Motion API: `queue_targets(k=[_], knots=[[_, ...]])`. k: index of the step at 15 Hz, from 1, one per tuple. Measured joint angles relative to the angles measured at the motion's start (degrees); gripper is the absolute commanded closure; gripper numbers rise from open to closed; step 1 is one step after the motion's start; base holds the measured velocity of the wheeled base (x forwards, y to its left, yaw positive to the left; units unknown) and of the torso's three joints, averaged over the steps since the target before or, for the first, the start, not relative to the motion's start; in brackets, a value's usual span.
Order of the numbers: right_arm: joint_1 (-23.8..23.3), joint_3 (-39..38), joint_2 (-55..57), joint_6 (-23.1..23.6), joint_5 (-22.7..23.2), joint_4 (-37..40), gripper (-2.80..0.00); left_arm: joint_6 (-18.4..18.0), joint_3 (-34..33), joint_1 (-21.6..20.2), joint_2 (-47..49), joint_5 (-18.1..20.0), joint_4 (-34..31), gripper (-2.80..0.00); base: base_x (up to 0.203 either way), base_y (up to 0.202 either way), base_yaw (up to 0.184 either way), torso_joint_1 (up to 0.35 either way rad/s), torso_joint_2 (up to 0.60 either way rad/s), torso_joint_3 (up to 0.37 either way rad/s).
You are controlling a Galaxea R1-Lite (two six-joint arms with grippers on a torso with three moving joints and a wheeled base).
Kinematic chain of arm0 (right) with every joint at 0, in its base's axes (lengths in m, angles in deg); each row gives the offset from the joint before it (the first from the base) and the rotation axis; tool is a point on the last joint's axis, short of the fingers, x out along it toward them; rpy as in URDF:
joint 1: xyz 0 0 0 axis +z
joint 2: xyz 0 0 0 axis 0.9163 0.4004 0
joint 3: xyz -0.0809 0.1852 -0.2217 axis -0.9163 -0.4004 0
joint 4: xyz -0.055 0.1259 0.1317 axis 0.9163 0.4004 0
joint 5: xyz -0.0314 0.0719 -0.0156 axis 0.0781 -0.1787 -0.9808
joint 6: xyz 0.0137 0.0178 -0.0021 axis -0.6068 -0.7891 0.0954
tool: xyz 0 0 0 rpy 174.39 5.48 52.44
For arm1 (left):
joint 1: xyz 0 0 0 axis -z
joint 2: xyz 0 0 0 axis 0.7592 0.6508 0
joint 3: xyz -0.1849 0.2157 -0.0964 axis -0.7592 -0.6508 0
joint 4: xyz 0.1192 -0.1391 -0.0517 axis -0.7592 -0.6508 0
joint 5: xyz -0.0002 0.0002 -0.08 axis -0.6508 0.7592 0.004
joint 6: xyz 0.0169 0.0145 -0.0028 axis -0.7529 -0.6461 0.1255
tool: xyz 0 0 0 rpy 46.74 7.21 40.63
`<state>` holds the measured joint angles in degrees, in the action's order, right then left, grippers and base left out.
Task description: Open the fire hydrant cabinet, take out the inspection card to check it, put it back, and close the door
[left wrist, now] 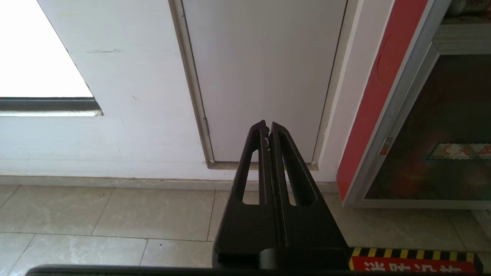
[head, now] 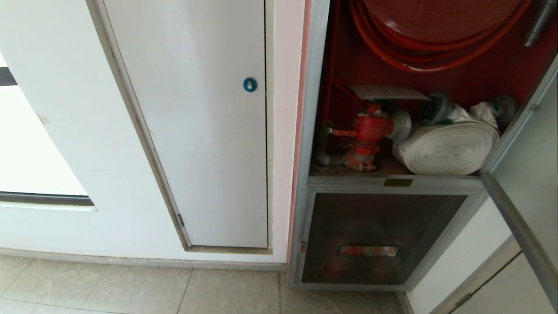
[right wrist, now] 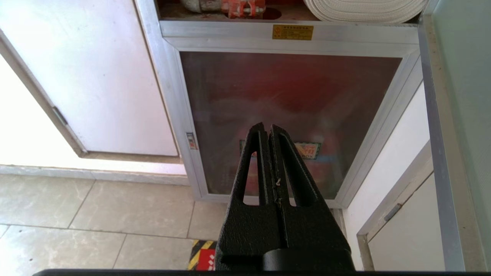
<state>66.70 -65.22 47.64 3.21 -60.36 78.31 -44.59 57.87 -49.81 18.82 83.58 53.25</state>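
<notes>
White wall, fire hydrant cabinet (head: 314,131) door (head: 529,174) open; inspection card (head: 388,92) atop valve (head: 370,131). Left gripper (left wrist: 267,128) and right gripper (right wrist: 267,128) fingers clenched, empty.

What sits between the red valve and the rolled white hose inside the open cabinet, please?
In the head view, a silver metal coupling on the side of the red valve fills that gap, reaching toward the rolled white hose. Whether coupling and hose touch cannot be told.

Left gripper (left wrist: 268,128): matte black plastic, two tapered slotted fingers (left wrist: 253,161).
Right gripper (right wrist: 267,130): same textured black, slotted fingers (right wrist: 251,165).
</notes>
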Motion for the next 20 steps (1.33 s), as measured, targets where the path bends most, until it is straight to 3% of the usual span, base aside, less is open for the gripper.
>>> queue_targets(k=[13, 20], knots=[[0.00, 0.00, 0.00, -0.02, 0.00, 0.00, 0.00, 0.02, 0.00, 0.00, 0.00, 0.00, -0.04, 0.00, 0.005, 0.000, 0.000, -0.001, 0.00, 0.000], [0.00, 0.00, 0.00, 0.00, 0.05, 0.00, 0.00, -0.05, 0.00, 0.00, 0.00, -0.02, 0.01, 0.00, 0.192, 0.000, 0.000, 0.003, 0.00, 0.003]])
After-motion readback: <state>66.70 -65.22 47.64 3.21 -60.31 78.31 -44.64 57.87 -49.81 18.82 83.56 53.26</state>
